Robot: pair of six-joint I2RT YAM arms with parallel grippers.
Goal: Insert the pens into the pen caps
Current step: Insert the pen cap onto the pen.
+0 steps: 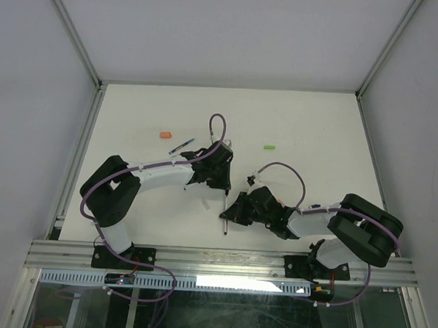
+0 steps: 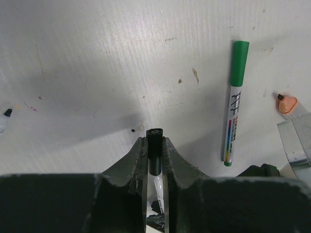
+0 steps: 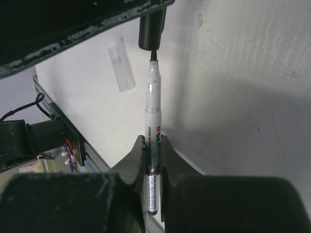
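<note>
Pen first: what does it look like?
— A slim white-barrelled pen (image 3: 153,97) with a printed label and a bare black nib. The right gripper (image 3: 152,153) is clenched around its lower barrel, above the front part of the white table (image 1: 302,124).

And its cap?
— A short black plastic cap (image 2: 154,133), pinched in the left gripper (image 2: 154,151). The nib meets the cap's open mouth. A second white pen with a green cap (image 2: 235,102) lies flat nearby.

In the left wrist view the orange-tipped pen (image 2: 286,104) is cut off by the right edge. The black cap (image 2: 154,141) is partly hidden between the left jaws, the white pen (image 3: 153,107) between the right jaws.
</note>
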